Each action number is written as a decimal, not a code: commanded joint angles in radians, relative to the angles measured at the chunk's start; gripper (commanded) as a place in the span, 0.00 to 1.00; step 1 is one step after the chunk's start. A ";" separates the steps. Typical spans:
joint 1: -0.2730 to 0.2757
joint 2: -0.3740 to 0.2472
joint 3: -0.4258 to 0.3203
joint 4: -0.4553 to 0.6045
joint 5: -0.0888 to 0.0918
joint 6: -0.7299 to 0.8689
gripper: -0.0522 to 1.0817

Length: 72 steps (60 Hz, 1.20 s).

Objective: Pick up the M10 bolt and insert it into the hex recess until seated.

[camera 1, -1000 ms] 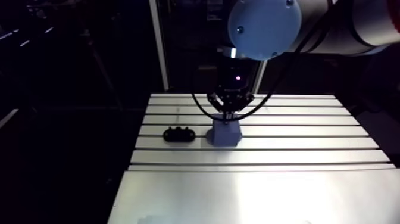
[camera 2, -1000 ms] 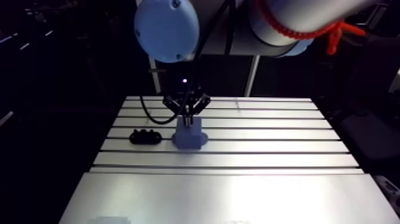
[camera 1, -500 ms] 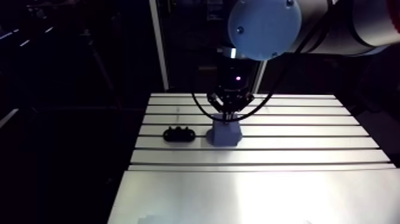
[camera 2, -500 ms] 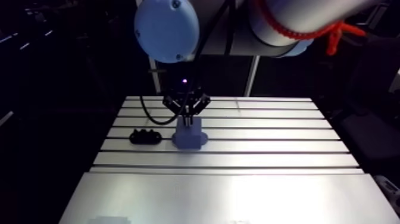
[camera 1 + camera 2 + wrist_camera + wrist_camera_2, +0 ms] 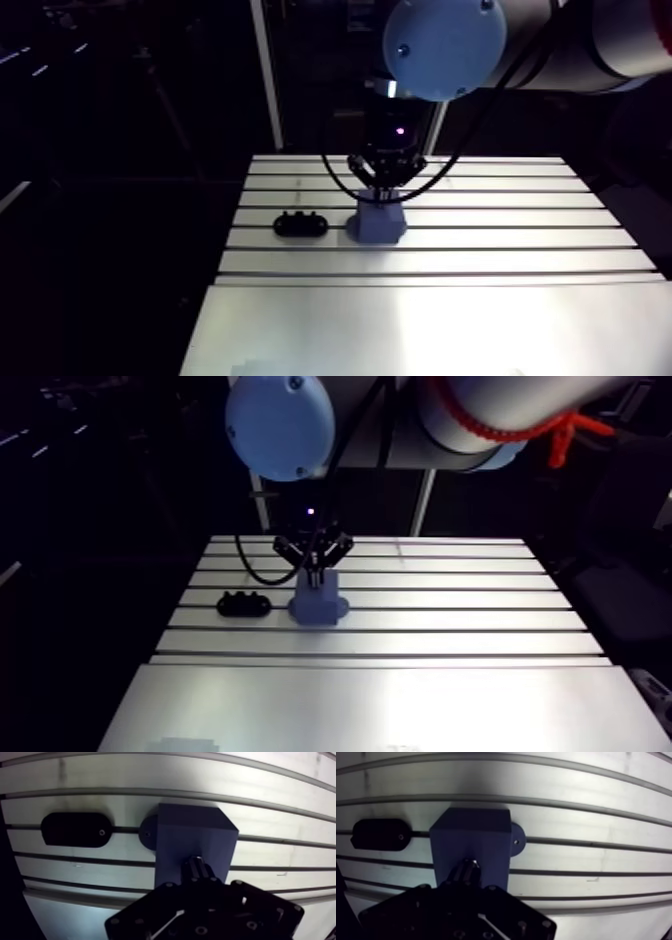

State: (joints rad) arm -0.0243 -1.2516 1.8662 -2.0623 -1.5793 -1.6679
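Note:
A blue block [image 5: 195, 837] with a round foot stands on the slotted table [image 5: 500, 225]. In the arm view my gripper [image 5: 383, 190] hangs straight over the block [image 5: 377, 225], just above its top. The wrist view shows the dark closed fingers, with the M10 bolt mostly hidden at their tips, over the block's top face. The gripper is shut on the bolt. The bolt and gripper hide the hex recess.
A black oval holder [image 5: 75, 830] lies flat on the table a little to one side of the block, also seen in the arm view [image 5: 301, 225]. Bare slotted table surrounds both, with a smooth plate [image 5: 430, 330] at the front.

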 commanded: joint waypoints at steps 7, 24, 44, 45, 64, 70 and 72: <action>0.000 0.002 -0.002 0.000 0.000 0.000 1.00; 0.007 -0.001 -0.017 0.007 0.006 0.000 1.00; 0.004 -0.013 -0.035 0.021 0.001 0.000 0.84; 0.004 -0.013 -0.035 0.021 0.001 0.000 0.84; 0.003 -0.030 -0.048 0.052 -0.023 0.003 0.05; 0.003 -0.037 -0.060 0.066 -0.020 0.007 0.05; 0.004 -0.043 -0.068 0.078 -0.021 0.007 0.05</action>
State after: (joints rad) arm -0.0210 -1.2802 1.8176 -2.0109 -1.5977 -1.6652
